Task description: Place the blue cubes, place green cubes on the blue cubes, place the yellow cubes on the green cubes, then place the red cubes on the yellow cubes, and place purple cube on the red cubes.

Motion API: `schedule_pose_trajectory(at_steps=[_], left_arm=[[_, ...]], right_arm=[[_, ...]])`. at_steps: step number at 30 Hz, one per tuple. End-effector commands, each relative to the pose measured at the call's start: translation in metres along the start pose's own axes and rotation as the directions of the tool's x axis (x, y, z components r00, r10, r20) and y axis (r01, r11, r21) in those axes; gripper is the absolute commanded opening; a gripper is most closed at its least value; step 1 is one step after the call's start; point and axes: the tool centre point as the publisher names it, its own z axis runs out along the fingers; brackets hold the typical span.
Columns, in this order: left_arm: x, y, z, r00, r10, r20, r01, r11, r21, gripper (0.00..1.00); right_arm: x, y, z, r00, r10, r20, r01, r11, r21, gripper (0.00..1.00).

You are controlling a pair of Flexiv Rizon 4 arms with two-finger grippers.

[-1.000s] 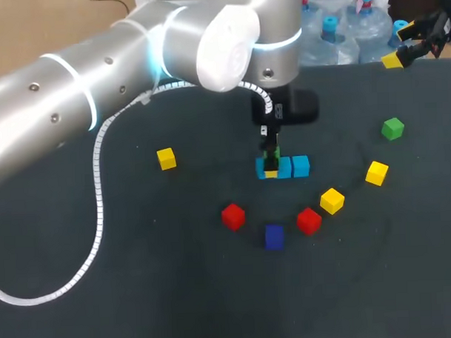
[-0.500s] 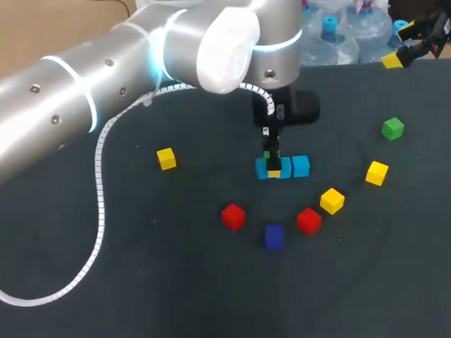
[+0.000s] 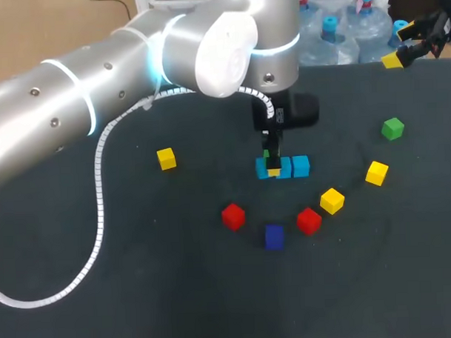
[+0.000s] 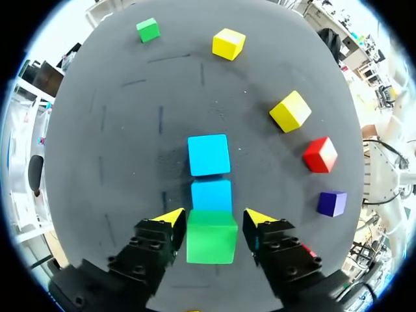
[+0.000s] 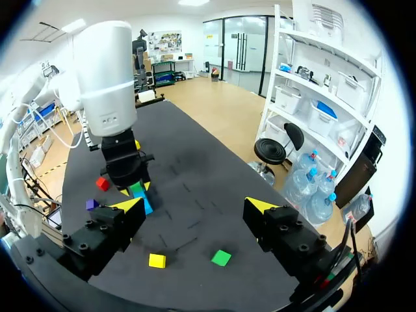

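Our left tool (image 4: 214, 218) is closing on the sharp-edged green cube (image 4: 211, 235), two blue cubes (image 4: 208, 155) just ahead, bare matte surface (image 4: 117, 162) flanking; right tool (image 5: 195, 205) spread wide, holding nothing

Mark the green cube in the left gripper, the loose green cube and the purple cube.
Green cube (image 4: 210, 235) in the left gripper: left wrist view, centre of its top face.
Loose green cube (image 3: 392, 128): head view, top face.
Purple cube (image 3: 274, 236): head view, top face.

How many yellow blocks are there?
3: the left yellow block sits alone, the middle yellow block beside a red block, the right yellow block near a green block. The left arm may hide more.
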Motion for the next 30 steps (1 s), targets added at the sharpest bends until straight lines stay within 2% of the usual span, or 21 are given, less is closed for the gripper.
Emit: schedule_pose_trajectory(at_steps=[1, 3, 6, 11, 12, 14, 19, 23, 24, 25, 28, 30], left_arm=[[-0.001, -0.0004, 0.0, 1.0, 0.002, 0.002, -0.002, 1.0, 0.001, 0.56], [-0.0011, -0.0006, 0.0001, 1.0, 0.003, 0.001, -0.003, 1.0, 0.001, 0.56], [-0.001, -0.0007, 0.0008, 1.0, 0.0, 0.0, 0.0, 1.0, 0.002, 0.5], [-0.0008, -0.0011, 0.001, 1.0, -0.003, 0.0, 0.003, 1.0, 0.003, 0.49], [-0.0007, -0.0013, 0.001, 1.0, -0.004, 0.0, 0.004, 1.0, 0.004, 0.46], [-0.0006, -0.002, 0.0008, 1.0, -0.003, 0.001, 0.003, 1.0, 0.004, 0.32], [-0.0007, -0.0029, 0.0006, 1.0, -0.001, 0.0, 0.001, 1.0, 0.008, 0.34], [-0.0007, -0.0028, 0.0009, 1.0, -0.001, 0.0, 0.001, 1.0, 0.01, 0.48], [-0.0008, -0.0022, 0.0009, 1.0, -0.001, -0.001, 0.001, 1.0, 0.01, 0.57], [-0.0012, -0.0017, 0.0004, 1.0, 0.001, -0.003, -0.001, 1.0, 0.009, 0.76], [-0.002, -0.0005, -0.0009, 1.0, 0.007, -0.005, -0.007, 1.0, 0.005, 0.98], [-0.0025, 0.0004, -0.002, 1.0, 0.011, -0.006, -0.011, 1.0, 0.002, 1.0]], right_arm=[[0.0003, 0.0004, 0.0, 1.0, 0.0, 0.001, 0.0, 1.0, 0.001, 1.0], [0.0003, 0.0004, 0.0, 1.0, 0.0, 0.001, 0.0, 1.0, 0.001, 1.0], [0.0003, 0.0004, 0.0, 1.0, 0.0, 0.001, 0.0, 1.0, 0.001, 1.0], [0.0003, 0.0004, 0.0, 1.0, 0.0, 0.001, 0.0, 1.0, 0.001, 1.0], [0.0003, 0.0004, 0.0, 1.0, 0.0, 0.001, 0.0, 1.0, 0.001, 1.0], [0.0003, 0.0004, 0.0, 1.0, 0.0, 0.001, 0.0, 1.0, 0.001, 1.0], [0.0003, 0.0004, 0.0, 1.0, 0.0, 0.001, 0.0, 1.0, 0.001, 1.0], [0.0003, 0.0004, 0.0, 1.0, 0.0, 0.001, 0.0, 1.0, 0.001, 1.0], [0.0003, 0.0004, 0.0, 1.0, 0.0, 0.001, 0.0, 1.0, 0.001, 1.0], [0.0003, 0.0004, 0.0, 1.0, 0.0, 0.001, 0.0, 1.0, 0.001, 1.0], [0.0003, 0.0004, 0.0, 1.0, 0.0, 0.001, 0.0, 1.0, 0.001, 1.0], [0.0003, 0.0004, 0.0, 1.0, 0.0, 0.001, 0.0, 1.0, 0.001, 1.0]])
